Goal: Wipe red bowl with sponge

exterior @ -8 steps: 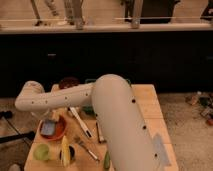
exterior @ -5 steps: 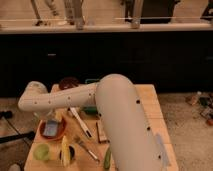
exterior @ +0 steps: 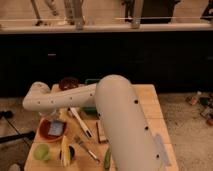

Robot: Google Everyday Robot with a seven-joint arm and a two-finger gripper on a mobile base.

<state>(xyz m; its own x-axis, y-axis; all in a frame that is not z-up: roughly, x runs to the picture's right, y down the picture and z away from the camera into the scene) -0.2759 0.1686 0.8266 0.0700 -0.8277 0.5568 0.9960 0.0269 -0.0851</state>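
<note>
My claw (exterior: 46, 116), shut, hangs just above the shallow orange-red round bowl (exterior: 43, 131) on the wooden desk (exterior: 150, 105), positioned to reach the flat blue-grey sponge pad (exterior: 56, 128) lying inside.

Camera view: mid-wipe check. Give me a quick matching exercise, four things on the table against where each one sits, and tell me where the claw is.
Things:
1 red bowl
2 maroon bowl
3 green fruit
4 brown block

Places:
A near left corner of the table
B left side, holding the sponge
C far left edge
D middle of the near half

Pairs: 1-B, 2-C, 3-A, 4-D.

The claw hangs just over the red bowl's far rim.
</note>
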